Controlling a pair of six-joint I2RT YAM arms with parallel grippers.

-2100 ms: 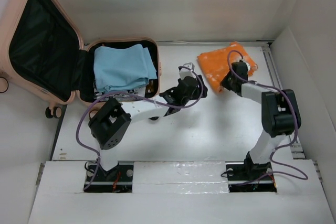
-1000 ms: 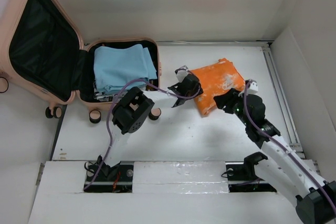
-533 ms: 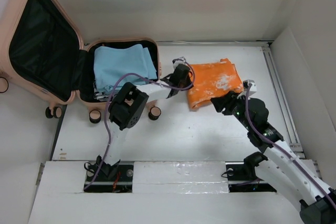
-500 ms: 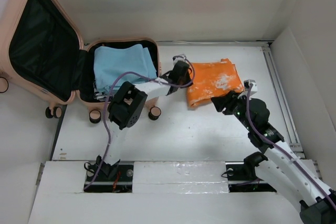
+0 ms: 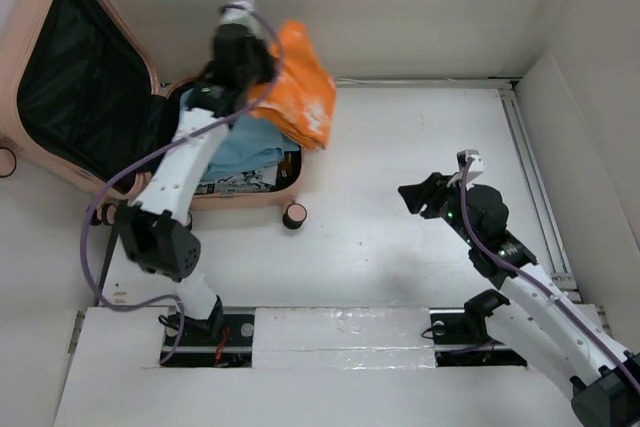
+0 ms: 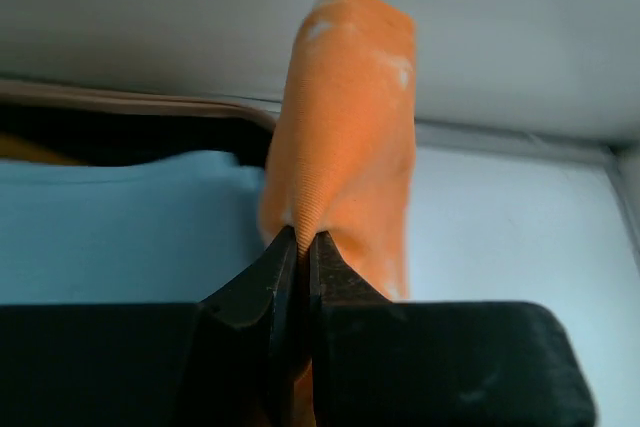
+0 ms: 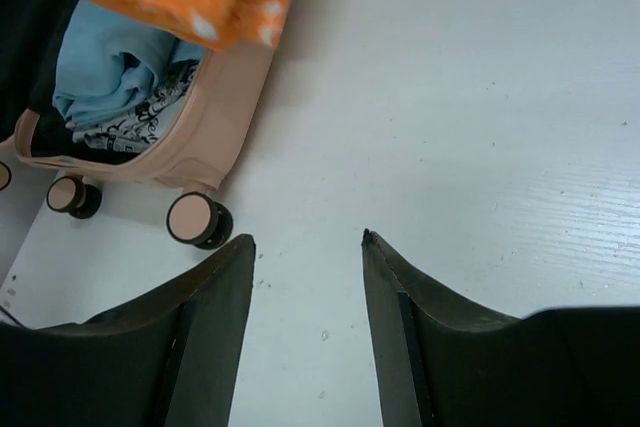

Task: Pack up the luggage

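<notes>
The pale pink luggage lies open at the far left, its black-lined lid raised and a folded blue cloth in its base. My left gripper hangs above the base, shut on an edge of an orange cloth with white flecks that dangles over the luggage's right rim. In the left wrist view the jaws pinch a fold of the orange cloth, with the blue cloth below. My right gripper is open and empty over bare table; its wrist view shows it near a luggage wheel.
A black-and-white patterned fabric shows under the blue cloth in the luggage. White walls close in the table at the back and right. A pink-and-black wheel stands at the luggage's front right corner.
My left arm has swung up and to the left, lifting the orange cloth off the table to above the luggage. The right gripper has opened where the cloth lay.
</notes>
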